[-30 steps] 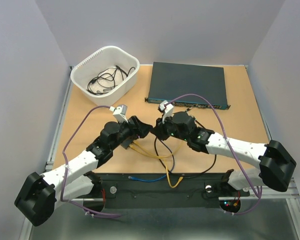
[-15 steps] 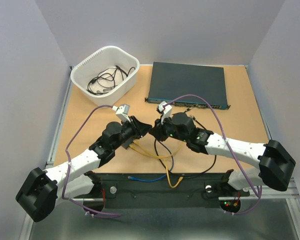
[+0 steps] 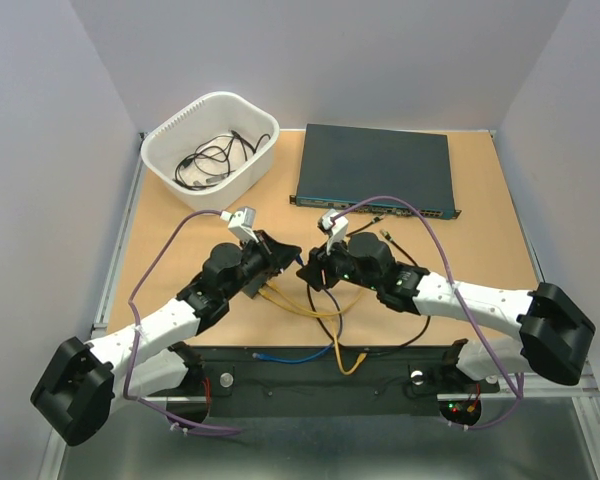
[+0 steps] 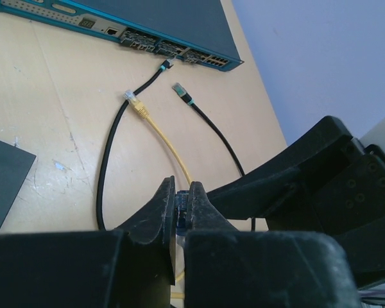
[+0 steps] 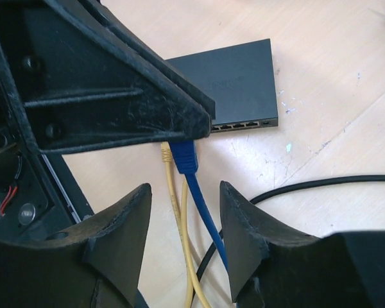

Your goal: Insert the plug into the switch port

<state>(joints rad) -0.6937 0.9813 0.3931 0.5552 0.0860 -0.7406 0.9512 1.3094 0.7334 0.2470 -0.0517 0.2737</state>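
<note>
The blue plug [image 5: 183, 154] is pinched in the left gripper [image 4: 181, 192], whose jaws are closed tight on it, with the blue cable [image 5: 202, 205] trailing below. The plug hangs well above the small black box [image 5: 231, 74], short of the switch port [image 5: 240, 125] row on that box's edge. The right gripper [image 5: 185, 189] stands spread, its 2 fingers [image 5: 122, 224] straddling the cable without touching it. A yellow cable [image 5: 169, 168] runs alongside. Farther off on the table [image 3: 490, 220] sit the large dark unit [image 3: 375, 165] and, to its left, a white bin [image 3: 210, 135] holding cables.

left gripper [image 4: 181, 190] clamped plug [image 5: 183, 158], right gripper [image 5: 185, 188] released
</note>
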